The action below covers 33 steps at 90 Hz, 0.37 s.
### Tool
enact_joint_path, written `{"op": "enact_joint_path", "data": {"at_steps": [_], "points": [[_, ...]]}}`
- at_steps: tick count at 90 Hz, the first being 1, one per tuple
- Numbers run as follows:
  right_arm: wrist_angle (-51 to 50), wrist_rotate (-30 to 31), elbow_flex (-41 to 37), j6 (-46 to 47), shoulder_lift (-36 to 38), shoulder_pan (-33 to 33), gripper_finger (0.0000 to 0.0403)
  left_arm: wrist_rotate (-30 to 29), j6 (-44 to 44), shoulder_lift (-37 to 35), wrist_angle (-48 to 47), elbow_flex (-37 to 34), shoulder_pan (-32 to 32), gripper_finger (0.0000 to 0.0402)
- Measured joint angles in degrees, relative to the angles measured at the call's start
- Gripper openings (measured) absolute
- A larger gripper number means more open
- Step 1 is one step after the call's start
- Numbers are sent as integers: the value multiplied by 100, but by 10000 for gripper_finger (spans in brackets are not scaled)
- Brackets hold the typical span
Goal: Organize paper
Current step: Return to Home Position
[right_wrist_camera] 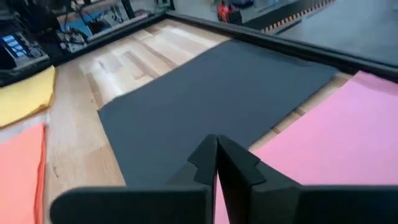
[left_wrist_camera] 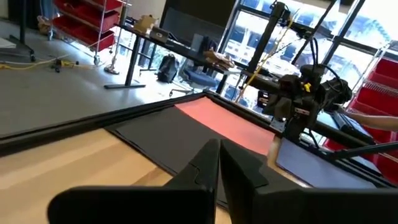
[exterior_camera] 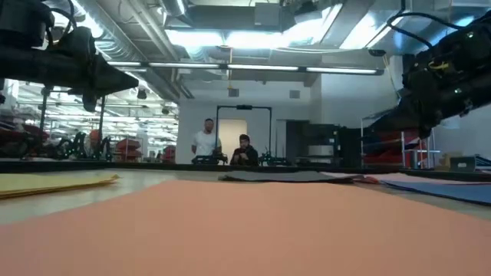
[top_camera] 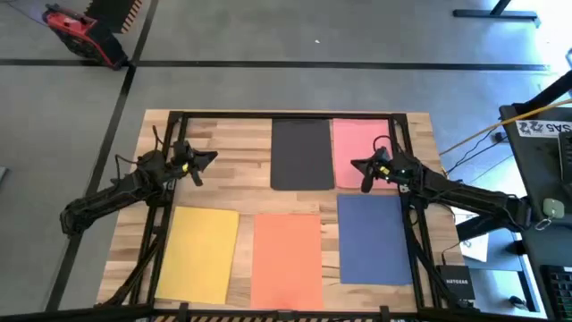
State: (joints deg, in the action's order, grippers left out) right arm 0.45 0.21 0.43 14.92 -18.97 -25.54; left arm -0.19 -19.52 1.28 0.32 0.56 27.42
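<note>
Five sheets of paper lie flat on the wooden table. The black sheet [top_camera: 302,154] and pink sheet [top_camera: 357,141] lie side by side at the far edge. The yellow sheet [top_camera: 198,252], orange sheet [top_camera: 288,259] and blue sheet [top_camera: 374,237] lie in a row at the near edge. My left gripper [top_camera: 211,158] is shut and hangs above bare wood left of the black sheet [left_wrist_camera: 168,137]. My right gripper [top_camera: 356,165] is shut and hangs above the seam between the black sheet [right_wrist_camera: 211,93] and the pink sheet [right_wrist_camera: 336,124]. The low view shows both grippers well above the table.
A black frame rail [top_camera: 286,114] runs around the table top. Bare wood [top_camera: 228,148] shows at the far left. Two people [exterior_camera: 226,146] stand in the room beyond the far edge. A desk with gear [top_camera: 545,152] stands to the right of the table.
</note>
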Motion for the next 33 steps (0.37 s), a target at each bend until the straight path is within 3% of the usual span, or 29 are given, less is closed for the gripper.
{"op": "enact_joint_path", "data": {"at_steps": [33], "points": [[0, 0, 0, 0, 127, 1, 0, 0, 45, 0, 2, -2, 0, 0]]}}
